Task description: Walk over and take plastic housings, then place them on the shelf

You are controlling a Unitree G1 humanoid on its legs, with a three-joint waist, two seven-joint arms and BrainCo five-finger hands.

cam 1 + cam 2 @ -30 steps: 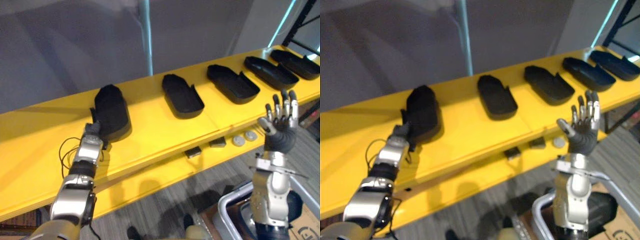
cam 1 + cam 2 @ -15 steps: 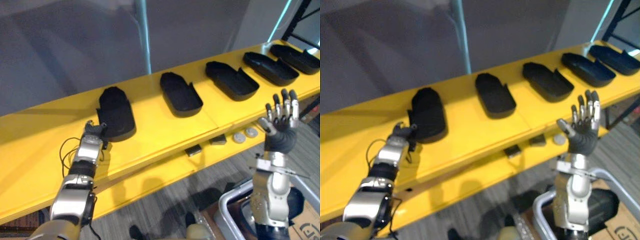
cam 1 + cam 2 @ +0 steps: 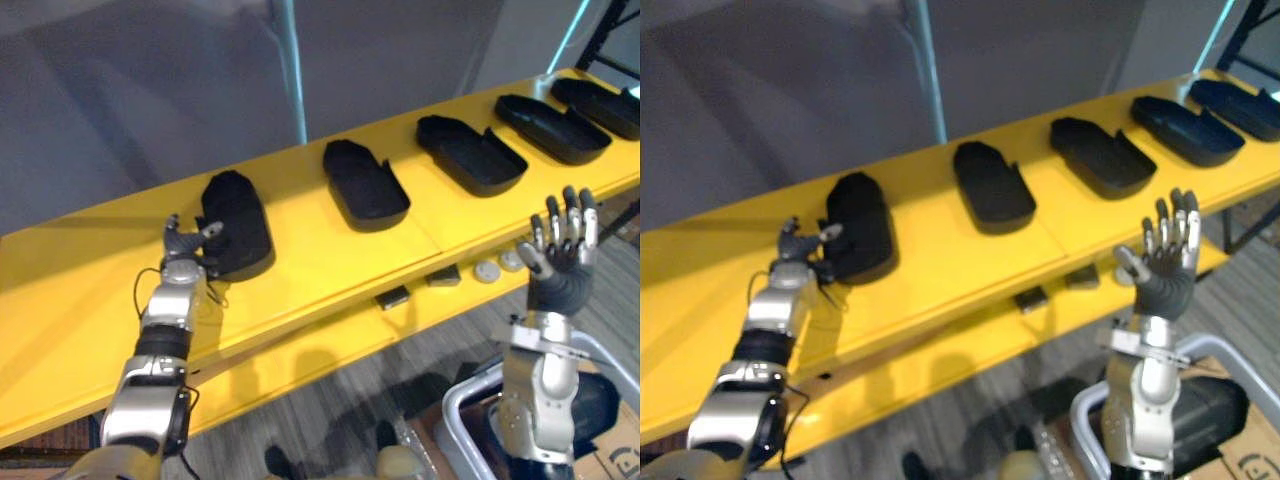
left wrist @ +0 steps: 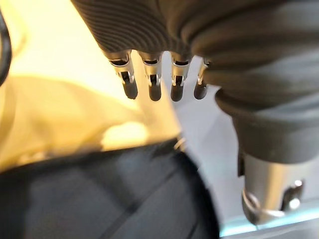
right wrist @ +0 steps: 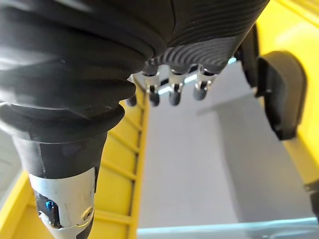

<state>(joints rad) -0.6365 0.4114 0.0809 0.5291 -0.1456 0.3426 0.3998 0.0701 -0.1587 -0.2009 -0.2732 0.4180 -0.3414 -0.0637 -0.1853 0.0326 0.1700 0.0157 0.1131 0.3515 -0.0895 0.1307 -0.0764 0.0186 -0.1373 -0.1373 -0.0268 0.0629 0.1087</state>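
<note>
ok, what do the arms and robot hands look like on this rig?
The left arm and right arm are silver-grey metal segments with dark bands at the joints. The left robot hand and right robot hand match: slim silver fingers with dark tips, a separate thumb, and a dark ribbed cover over the back of the hand and the wrist.

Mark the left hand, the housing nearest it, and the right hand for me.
left hand [image 3: 184, 247], left eye view, on its palm.
leftmost plastic housing [image 3: 240, 232], left eye view, middle of its top surface.
right hand [image 3: 560, 262], left eye view, on its palm.
</note>
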